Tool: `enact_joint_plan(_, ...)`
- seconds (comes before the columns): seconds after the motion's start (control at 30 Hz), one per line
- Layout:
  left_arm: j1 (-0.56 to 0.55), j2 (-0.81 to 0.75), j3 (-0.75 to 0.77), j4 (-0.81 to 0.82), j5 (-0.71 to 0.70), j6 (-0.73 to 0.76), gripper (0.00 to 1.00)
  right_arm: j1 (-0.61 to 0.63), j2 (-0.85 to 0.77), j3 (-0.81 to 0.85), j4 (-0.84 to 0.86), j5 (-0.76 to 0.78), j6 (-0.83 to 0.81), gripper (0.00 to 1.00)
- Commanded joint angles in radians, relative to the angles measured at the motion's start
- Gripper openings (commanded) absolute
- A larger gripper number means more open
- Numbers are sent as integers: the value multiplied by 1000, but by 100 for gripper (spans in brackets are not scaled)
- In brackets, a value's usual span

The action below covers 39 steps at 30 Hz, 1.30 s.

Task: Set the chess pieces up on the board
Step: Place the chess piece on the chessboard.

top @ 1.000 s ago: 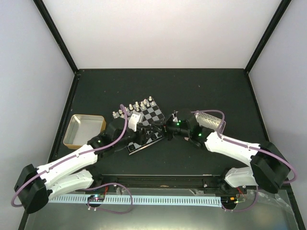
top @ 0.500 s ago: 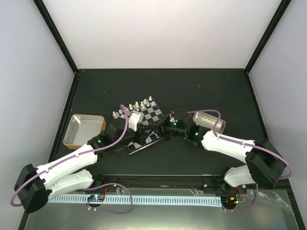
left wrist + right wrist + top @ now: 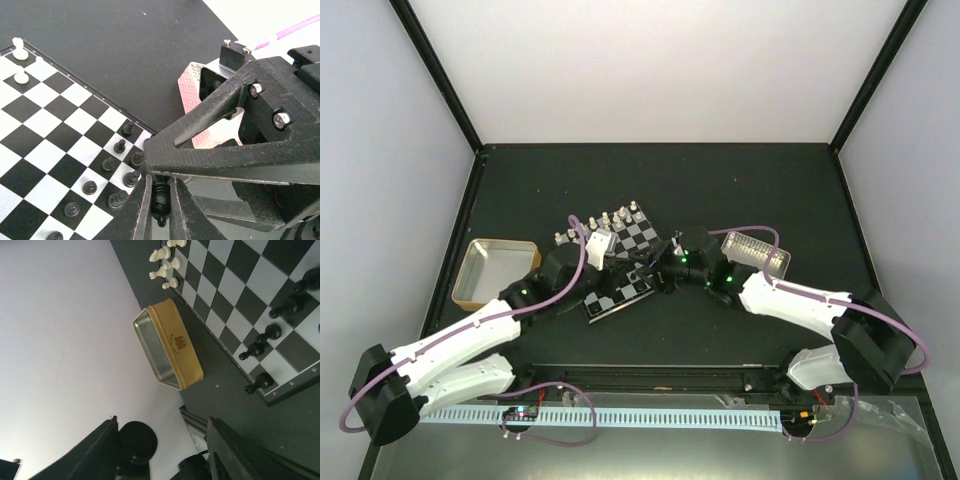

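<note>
My left gripper (image 3: 161, 200) is shut on a black chess piece (image 3: 161, 196), held just off the board's (image 3: 45, 130) near right corner. My right gripper's fingers (image 3: 210, 145) lie straight across the top of it. In the right wrist view the right gripper (image 3: 162, 432) stands open, with the piece's round black base (image 3: 137, 440) beside its left finger. From above, both grippers (image 3: 628, 272) (image 3: 656, 272) meet over the board (image 3: 638, 238). Several black pieces (image 3: 107, 165) line the board's right edge. White pieces (image 3: 20, 50) (image 3: 605, 222) stand along its far side.
A tan-rimmed metal tray (image 3: 470, 262) (image 3: 177, 342) sits left of the board. A pink-rimmed tray (image 3: 192, 92) (image 3: 755, 250) lies to the right, under the right arm. The dark table mat (image 3: 720, 190) stretches back to the walls.
My left gripper has shut on the black piece. My right gripper has opened and let go of it. Both arms have hardly shifted over the board's corner.
</note>
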Motion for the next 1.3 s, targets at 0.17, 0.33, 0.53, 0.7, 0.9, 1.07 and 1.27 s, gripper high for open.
enact_joint_plan(0.17, 40, 5, 171, -399, -170, 23, 2, -83, -151, 8, -257, 180, -301, 63)
enact_joint_plan(0.33, 152, 65, 196, -572, -94, 16, 1, -94, -220, 3, -364, 294, -408, 64)
enact_joint_plan(0.53, 280, 174, 204, -680, 78, 56, 2, -100, -233, -9, -402, 312, -440, 64)
enact_joint_plan(0.7, 318, 260, 212, -703, 151, 75, 2, -99, -222, -16, -395, 290, -445, 64)
enact_joint_plan(0.9, 329, 304, 223, -718, 140, 72, 2, -102, -219, -19, -392, 281, -453, 64)
enact_joint_plan(1.07, 320, 306, 246, -715, 154, 69, 2, -106, -216, -19, -388, 278, -458, 64)
enact_joint_plan(1.27, 253, 349, 280, -714, 136, 56, 2, -114, -216, -20, -392, 281, -459, 64)
